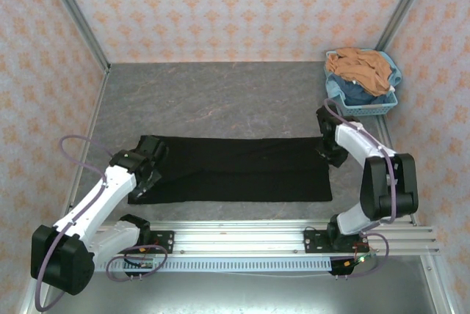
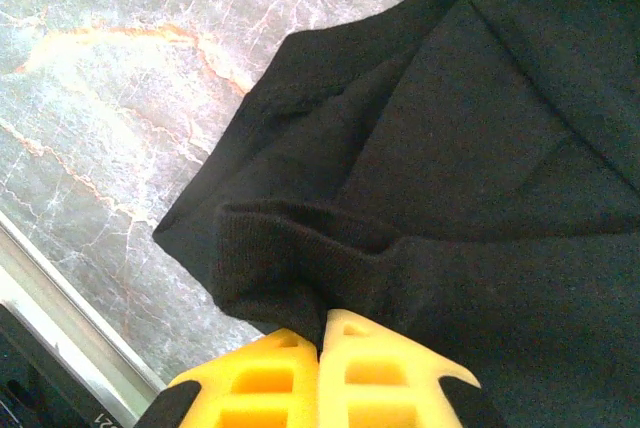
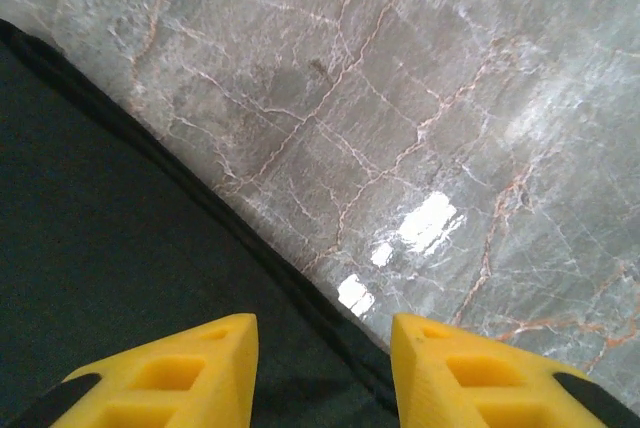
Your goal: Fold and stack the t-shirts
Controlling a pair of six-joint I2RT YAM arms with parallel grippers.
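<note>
The t-shirt (image 1: 235, 169), black with no print showing, lay spread as a long flat band across the near half of the gray marble-patterned table (image 1: 220, 101), running from the left side almost to the right arm. Its far and near edges looked fairly straight, and the left end was rumpled.

In the far right corner sat a light-blue lattice basket (image 1: 382, 103), well apart from the shirt, with a tan garment (image 1: 360, 68) heaped on top of a blue one (image 1: 356, 94).

The left gripper (image 2: 320, 333) was at the shirt's left end, its yellow fingers pressed together, with a raised fold of black cloth bunched at their tips. The right gripper (image 3: 323, 323) hung over the shirt's far right corner with its fingers parted and nothing between them. The hem ran under the gap, one finger over cloth and the other over bare table.
</note>
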